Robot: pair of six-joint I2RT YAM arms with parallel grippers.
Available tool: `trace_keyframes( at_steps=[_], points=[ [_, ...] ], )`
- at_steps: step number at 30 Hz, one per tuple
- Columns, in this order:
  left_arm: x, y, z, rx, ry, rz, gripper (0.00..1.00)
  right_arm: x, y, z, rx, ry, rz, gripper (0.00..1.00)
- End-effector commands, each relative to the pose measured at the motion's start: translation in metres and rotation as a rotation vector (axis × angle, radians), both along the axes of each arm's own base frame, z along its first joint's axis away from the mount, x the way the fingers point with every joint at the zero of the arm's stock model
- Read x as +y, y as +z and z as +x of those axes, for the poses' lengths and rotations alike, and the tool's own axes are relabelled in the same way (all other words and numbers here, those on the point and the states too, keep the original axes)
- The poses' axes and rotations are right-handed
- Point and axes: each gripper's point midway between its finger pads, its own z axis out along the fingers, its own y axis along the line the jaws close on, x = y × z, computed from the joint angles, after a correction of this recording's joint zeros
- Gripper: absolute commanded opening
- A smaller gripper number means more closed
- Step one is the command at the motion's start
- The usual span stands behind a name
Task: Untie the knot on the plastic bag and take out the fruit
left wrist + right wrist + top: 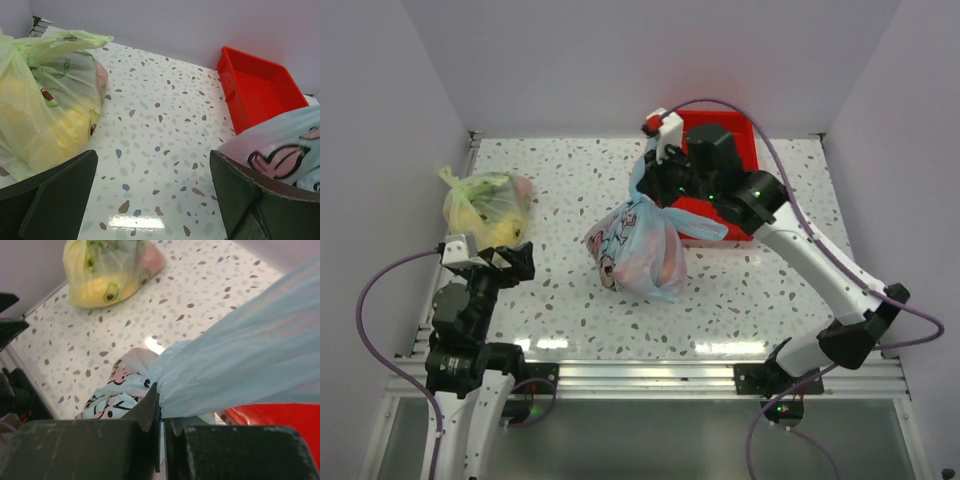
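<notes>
The light blue plastic bag (638,255) with the cartoon face stands mid-table, and its top is pulled up toward the red tray. Reddish and orange fruit (658,268) shows faintly through the film. My right gripper (660,192) (162,399) is shut on the gathered blue plastic at the bag's neck, where the handle strips (250,355) fan out. I cannot make out the knot among the bunched film at the jaws. My left gripper (506,262) (153,167) hovers open over bare table, between the yellow-green bag and the blue bag (285,150), holding nothing.
A yellow-green bag (488,207) (45,100) (107,270) with yellow fruit lies at the far left, close to my left gripper. A red tray (730,150) (260,90) sits at the back right, under the right arm. White walls enclose the table.
</notes>
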Motion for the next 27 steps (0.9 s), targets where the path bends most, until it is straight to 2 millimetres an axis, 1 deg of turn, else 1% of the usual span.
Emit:
trace_keyframes(
  at_steps=[1, 2, 3, 4, 5, 6, 7, 8, 9, 10, 11, 12, 13, 14, 15, 16, 17, 18, 19, 20, 22, 23, 25, 26, 27],
  points=[
    [-0.001, 0.025, -0.001, -0.012, 0.001, -0.045, 1.0, 0.052, 0.046, -0.001, -0.173, 0.132, 0.088, 0.0],
    [-0.002, 0.021, 0.002, 0.02, -0.002, -0.05, 1.0, 0.066, 0.048, -0.007, -0.18, 0.172, 0.094, 0.0],
    [-0.003, 0.026, 0.002, 0.022, -0.003, -0.056, 1.0, 0.076, 0.046, -0.009, -0.181, 0.202, 0.095, 0.0],
    [-0.003, 0.021, 0.002, 0.054, 0.0, -0.055, 1.0, 0.089, 0.034, -0.006, -0.165, 0.222, 0.079, 0.0],
    [-0.002, 0.023, 0.004, 0.077, 0.005, -0.059, 1.0, 0.101, 0.032, -0.013, -0.19, 0.261, 0.064, 0.0],
    [-0.003, 0.022, 0.005, 0.097, 0.001, -0.059, 1.0, 0.11, 0.029, -0.015, -0.208, 0.29, 0.056, 0.0],
    [-0.005, 0.016, 0.007, 0.143, -0.008, -0.057, 1.0, 0.12, 0.02, -0.018, -0.204, 0.309, 0.042, 0.0],
    [-0.007, 0.022, 0.006, 0.143, -0.015, -0.064, 1.0, 0.132, 0.014, -0.029, -0.206, 0.347, 0.037, 0.0],
    [-0.008, 0.023, 0.007, 0.151, -0.021, -0.064, 1.0, 0.139, 0.011, -0.033, -0.217, 0.366, 0.038, 0.0],
    [-0.009, 0.021, 0.006, 0.168, -0.026, -0.064, 1.0, 0.144, -0.005, -0.039, -0.205, 0.39, 0.016, 0.0],
    [-0.011, 0.023, 0.007, 0.176, -0.036, -0.067, 1.0, 0.152, -0.014, -0.051, -0.199, 0.422, 0.011, 0.0],
    [-0.011, 0.023, 0.006, 0.181, -0.037, -0.068, 1.0, 0.156, -0.021, -0.057, -0.207, 0.443, 0.006, 0.0],
    [-0.011, 0.021, 0.006, 0.191, -0.037, -0.067, 1.0, 0.159, -0.033, -0.065, -0.2, 0.461, -0.013, 0.0],
    [-0.015, 0.021, 0.005, 0.197, -0.058, -0.069, 1.0, 0.161, -0.066, -0.079, -0.164, 0.488, -0.066, 0.0],
    [-0.016, 0.019, 0.005, 0.202, -0.066, -0.069, 1.0, 0.161, -0.078, -0.089, -0.157, 0.507, -0.086, 0.0],
    [-0.018, 0.019, 0.005, 0.204, -0.077, -0.064, 1.0, 0.157, -0.114, -0.101, -0.116, 0.537, -0.145, 0.0],
    [-0.021, 0.016, 0.005, 0.21, -0.094, -0.061, 1.0, 0.159, -0.13, -0.119, -0.099, 0.575, -0.165, 0.0],
    [-0.022, 0.014, 0.005, 0.218, -0.102, -0.06, 1.0, 0.157, -0.14, -0.13, -0.092, 0.594, -0.174, 0.0],
    [-0.024, 0.013, 0.005, 0.221, -0.109, -0.059, 1.0, 0.149, -0.171, -0.143, -0.042, 0.615, -0.223, 0.0],
    [-0.026, 0.01, 0.006, 0.229, -0.12, -0.06, 1.0, 0.147, -0.184, -0.158, -0.018, 0.64, -0.24, 0.0],
    [-0.029, 0.008, 0.006, 0.238, -0.139, -0.064, 1.0, 0.139, -0.206, -0.172, 0.038, 0.642, -0.266, 0.06],
    [-0.033, 0.006, 0.005, 0.245, -0.159, -0.072, 1.0, 0.13, -0.225, -0.182, 0.069, 0.652, -0.302, 0.19],
    [-0.039, 0.002, 0.005, 0.255, -0.187, -0.082, 1.0, 0.12, -0.237, -0.191, 0.085, 0.645, -0.329, 0.33],
    [-0.044, -0.004, 0.004, 0.271, -0.211, -0.091, 1.0, 0.119, -0.238, -0.198, 0.078, 0.656, -0.339, 0.5],
    [-0.047, -0.006, 0.003, 0.277, -0.227, -0.097, 1.0, 0.114, -0.238, -0.198, 0.072, 0.642, -0.36, 0.56]
  ],
)
